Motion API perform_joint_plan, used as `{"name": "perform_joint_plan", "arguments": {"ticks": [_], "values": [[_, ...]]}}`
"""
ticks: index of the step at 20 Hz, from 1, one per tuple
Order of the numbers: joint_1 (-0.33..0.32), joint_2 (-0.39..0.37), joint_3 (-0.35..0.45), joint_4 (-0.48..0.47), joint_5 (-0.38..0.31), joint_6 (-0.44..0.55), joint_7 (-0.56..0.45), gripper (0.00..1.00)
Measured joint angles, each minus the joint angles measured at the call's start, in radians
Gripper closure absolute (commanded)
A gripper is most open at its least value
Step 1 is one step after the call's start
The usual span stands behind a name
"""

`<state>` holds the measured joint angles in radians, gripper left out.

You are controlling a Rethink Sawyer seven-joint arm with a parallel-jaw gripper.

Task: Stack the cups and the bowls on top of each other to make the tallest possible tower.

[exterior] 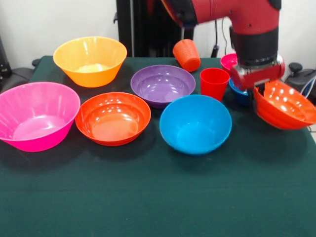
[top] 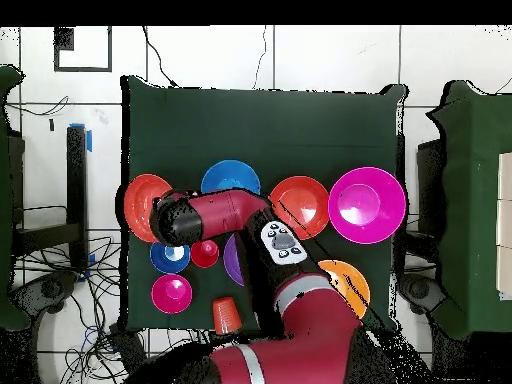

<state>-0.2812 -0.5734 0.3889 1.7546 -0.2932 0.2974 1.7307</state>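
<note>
My gripper (exterior: 257,89) is shut on the rim of one shallow red-orange bowl (exterior: 285,106) and holds it tilted at the table's right edge; in the overhead view the gripper (top: 162,220) and this bowl (top: 143,205) are at the left. The red cup (exterior: 214,83) stands upright just left of the gripper. The orange cup (exterior: 186,54) lies on its side behind it. The small blue bowl (exterior: 239,95) and small magenta bowl (exterior: 228,60) are partly hidden by my arm. The medium blue (exterior: 195,123), purple (exterior: 163,85), second red-orange (exterior: 113,118), pink (exterior: 37,116) and yellow-orange (exterior: 90,60) bowls stand apart, none nested.
The green table cloth (exterior: 148,197) ends just under the held bowl on the right. My arm (top: 225,212) hangs over the purple bowl in the overhead view. Dark chairs (top: 470,200) stand beside the table.
</note>
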Motion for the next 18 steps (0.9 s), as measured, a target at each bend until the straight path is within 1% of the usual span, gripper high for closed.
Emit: {"name": "perform_joint_plan", "arguments": {"ticks": [3, 6, 8, 10, 16, 18], "values": [[-0.018, -0.055, 0.001, 0.041, 0.013, 0.049, 0.0, 1.0], [-0.038, -0.091, 0.004, 0.073, 0.017, 0.082, 0.0, 1.0], [-0.057, -0.116, 0.011, 0.098, 0.017, 0.104, 0.0, 1.0], [-0.095, -0.147, 0.026, 0.136, 0.017, 0.125, 0.0, 1.0], [-0.169, -0.174, 0.06, 0.187, 0.016, 0.167, 0.0, 1.0], [-0.188, -0.173, 0.072, 0.194, 0.016, 0.186, 0.0, 1.0]]}}
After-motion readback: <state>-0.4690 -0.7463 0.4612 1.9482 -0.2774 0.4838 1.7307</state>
